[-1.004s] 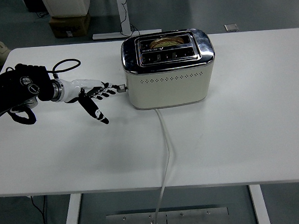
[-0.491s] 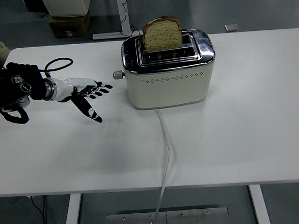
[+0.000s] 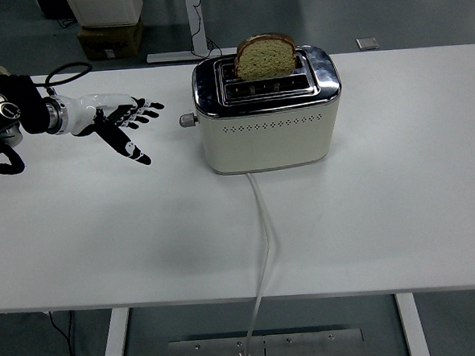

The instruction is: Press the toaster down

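A cream and chrome toaster (image 3: 266, 116) stands on the white table (image 3: 384, 201) at the back middle. A slice of brown bread (image 3: 266, 57) stands raised out of its rear slot. The lever knob (image 3: 187, 120) on the toaster's left end is up. My left hand (image 3: 121, 120) is open, fingers spread, hovering over the table to the left of the knob, apart from it. The right arm is out of view.
The toaster's white cord (image 3: 264, 249) runs from its front down over the table's near edge. A cardboard box (image 3: 110, 39) stands on the floor beyond the table at the back left.
My left hand has pulled back to the left, away from the lever. The lever has risen and the bread has popped up out of the slot.
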